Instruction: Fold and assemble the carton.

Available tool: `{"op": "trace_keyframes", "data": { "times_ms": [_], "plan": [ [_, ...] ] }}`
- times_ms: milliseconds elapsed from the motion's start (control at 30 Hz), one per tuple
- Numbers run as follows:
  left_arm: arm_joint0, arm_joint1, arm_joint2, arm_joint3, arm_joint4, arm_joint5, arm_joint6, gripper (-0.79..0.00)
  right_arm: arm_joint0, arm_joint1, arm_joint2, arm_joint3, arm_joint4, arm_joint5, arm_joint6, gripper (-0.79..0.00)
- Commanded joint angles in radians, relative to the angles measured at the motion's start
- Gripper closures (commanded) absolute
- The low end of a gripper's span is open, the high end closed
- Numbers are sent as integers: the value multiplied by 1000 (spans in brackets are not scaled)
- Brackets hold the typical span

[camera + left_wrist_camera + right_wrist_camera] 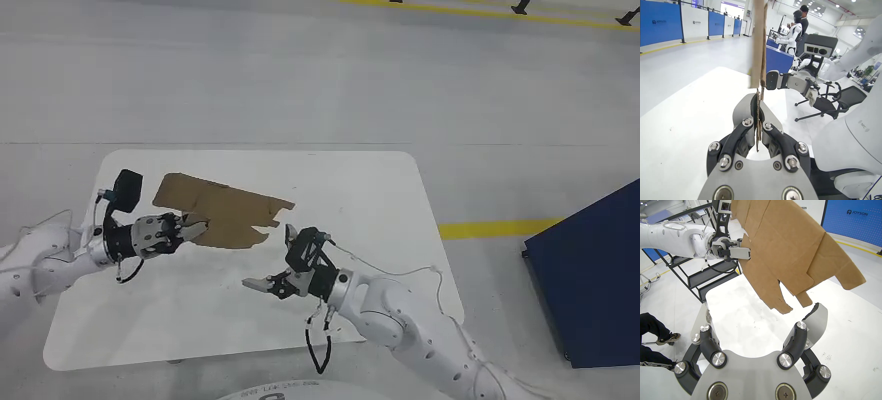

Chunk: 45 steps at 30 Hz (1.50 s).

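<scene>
left pincer (757, 106), clamped on one edge, holds the flat carton (225, 210) above the worktop (380, 190), probably so the right pincer (761, 313), spread apart, can grip its free flaps.

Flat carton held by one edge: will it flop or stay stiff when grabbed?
Probably fairly stiff and light: the left jaws alone hold the flat carton out by one edge without obvious sag. Its slit flaps may bend first.

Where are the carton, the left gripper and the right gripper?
carton (791, 247), right wrist view, its flat middle panel.
left gripper (757, 103), left wrist view, between fingertips shut on the carton.
right gripper (761, 307), right wrist view, midway between its open fingertips.
</scene>
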Motion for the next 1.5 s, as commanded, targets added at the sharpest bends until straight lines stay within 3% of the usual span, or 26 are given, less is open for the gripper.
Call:
{"op": "trace_keyframes", "data": {
  "times_ms": [0, 233, 400, 467, 567, 733, 833, 1467],
  "plan": [
    [1, -14, -5, 16, -3, -9, -15, 0, 6, -3, 2, 5, 11, 0, 0, -785],
    [9, -44, -32, 54, 31, 32, -97, 0, -9, -5, 22, 8, 43, -74, -80, -785],
    [23, -63, -36, 32, 64, 42, -175, 0, -24, -5, 55, 36, 56, -196, -240, -785],
    [28, -73, -34, 21, 72, 60, -208, 0, -21, -9, 69, 61, 64, -171, -300, -785],
    [37, -89, -33, 8, 70, 70, -237, 0, 7, -18, 48, 79, 74, -148, -277, -785],
    [44, -112, -46, 38, 21, -34, -213, 0, 57, -33, 4, 95, 94, -130, -206, -785],
    [47, -123, -54, 53, 20, -42, -213, 0, 81, -42, -23, 101, 86, -114, -177, -785],
    [97, -168, -133, 119, -1, -42, -181, 0, 112, -54, -51, 110, 104, -235, -47, -785]
  ]
}}
